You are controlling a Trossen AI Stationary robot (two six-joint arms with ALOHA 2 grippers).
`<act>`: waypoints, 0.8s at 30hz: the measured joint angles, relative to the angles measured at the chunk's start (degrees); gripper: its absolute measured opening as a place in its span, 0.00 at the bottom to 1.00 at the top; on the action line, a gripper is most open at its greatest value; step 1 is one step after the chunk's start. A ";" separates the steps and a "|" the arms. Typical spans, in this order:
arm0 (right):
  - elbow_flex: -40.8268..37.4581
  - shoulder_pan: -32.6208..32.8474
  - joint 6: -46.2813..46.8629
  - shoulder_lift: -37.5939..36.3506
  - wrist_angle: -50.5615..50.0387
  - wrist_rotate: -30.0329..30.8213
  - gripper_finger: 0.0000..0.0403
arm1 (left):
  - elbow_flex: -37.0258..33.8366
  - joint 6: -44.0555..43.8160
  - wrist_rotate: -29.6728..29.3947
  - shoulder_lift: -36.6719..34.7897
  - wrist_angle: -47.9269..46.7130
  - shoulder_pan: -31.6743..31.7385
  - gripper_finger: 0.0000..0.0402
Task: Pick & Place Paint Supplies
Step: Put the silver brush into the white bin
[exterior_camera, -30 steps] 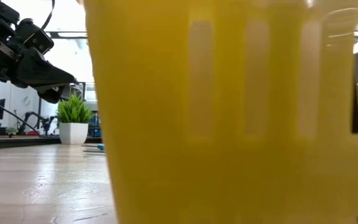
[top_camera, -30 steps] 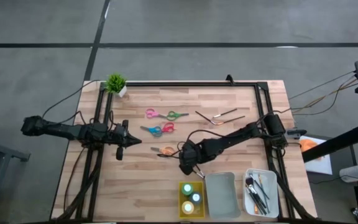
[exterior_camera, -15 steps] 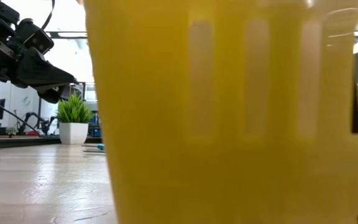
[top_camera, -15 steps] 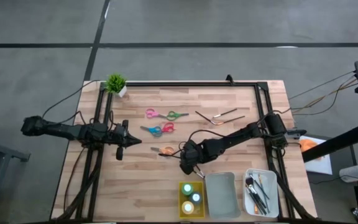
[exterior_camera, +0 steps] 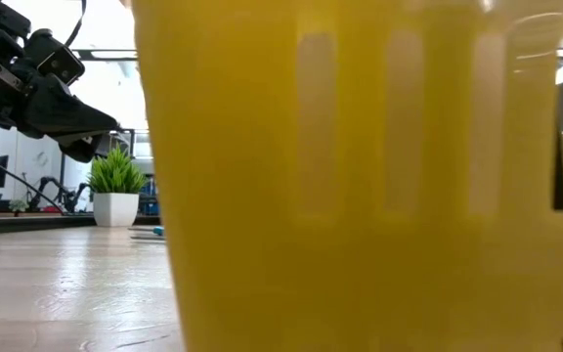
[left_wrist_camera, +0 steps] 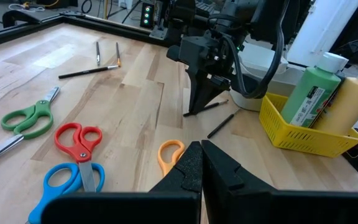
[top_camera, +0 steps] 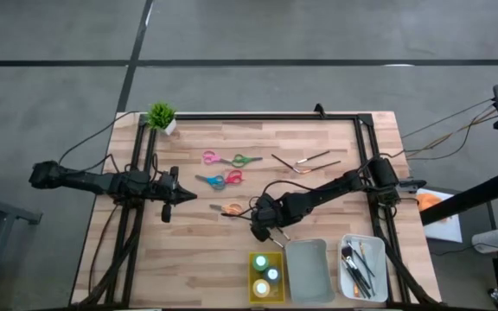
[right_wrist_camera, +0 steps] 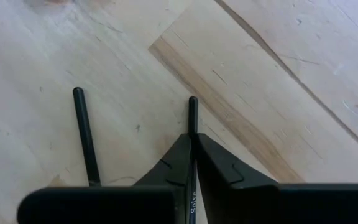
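Brush (right_wrist_camera: 192, 115) flat — lengthwise between jaws

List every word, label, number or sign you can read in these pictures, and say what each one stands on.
"Sol...", cut off: white lettering on the thin dark brush pinched between the right gripper fingers.
Green paint bottle: a label with dark print, too blurred to read.
Yellow paint bottle: no print that can be read.
Scissors, trays, table: no text visible.
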 joint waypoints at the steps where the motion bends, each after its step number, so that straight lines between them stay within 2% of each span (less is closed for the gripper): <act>1: 0.00 0.00 0.00 0.00 0.02 0.00 0.03 | 0.00 0.00 -0.01 -0.01 -0.01 -0.01 0.00; 15: 1.21 -0.19 -3.11 -0.92 -0.83 1.24 0.03 | 0.00 0.00 -0.01 0.00 -0.01 -0.01 0.00; 24: 1.88 -0.61 -5.20 -6.38 -3.25 6.22 0.03 | 0.00 0.00 -0.02 -0.01 -0.01 0.01 0.00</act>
